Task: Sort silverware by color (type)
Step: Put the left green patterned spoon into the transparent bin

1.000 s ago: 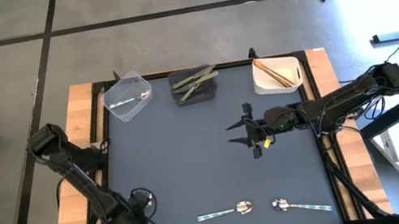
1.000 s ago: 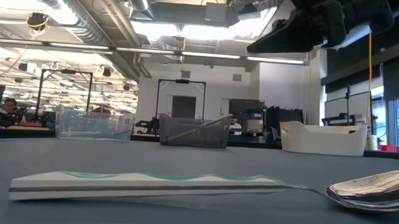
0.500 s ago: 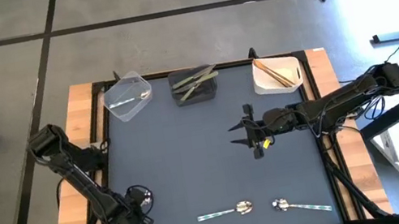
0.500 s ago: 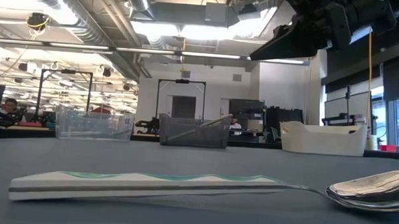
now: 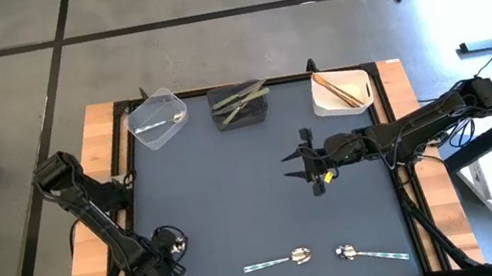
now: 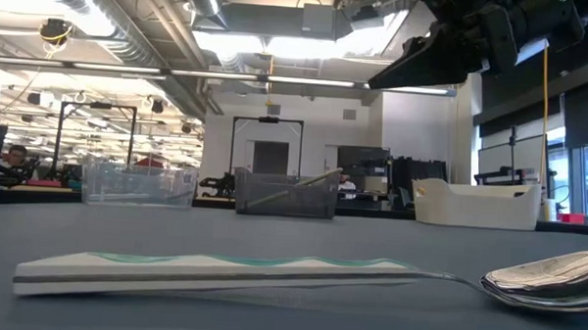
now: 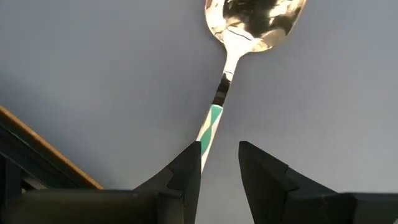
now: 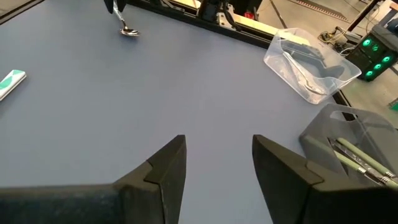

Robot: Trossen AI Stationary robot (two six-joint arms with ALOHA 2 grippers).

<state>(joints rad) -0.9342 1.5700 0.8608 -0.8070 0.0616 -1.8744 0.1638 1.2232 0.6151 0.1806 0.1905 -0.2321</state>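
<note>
Along the far edge, clear bin (image 5: pixel 157 119) holds a spoon (image 5: pixel 159 124); both hands gape empty.

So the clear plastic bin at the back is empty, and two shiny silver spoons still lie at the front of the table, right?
Not quite: the clear plastic bin holds a silver piece, as the high view shows. Two shiny silver spoons do lie at the front of the table.
</note>
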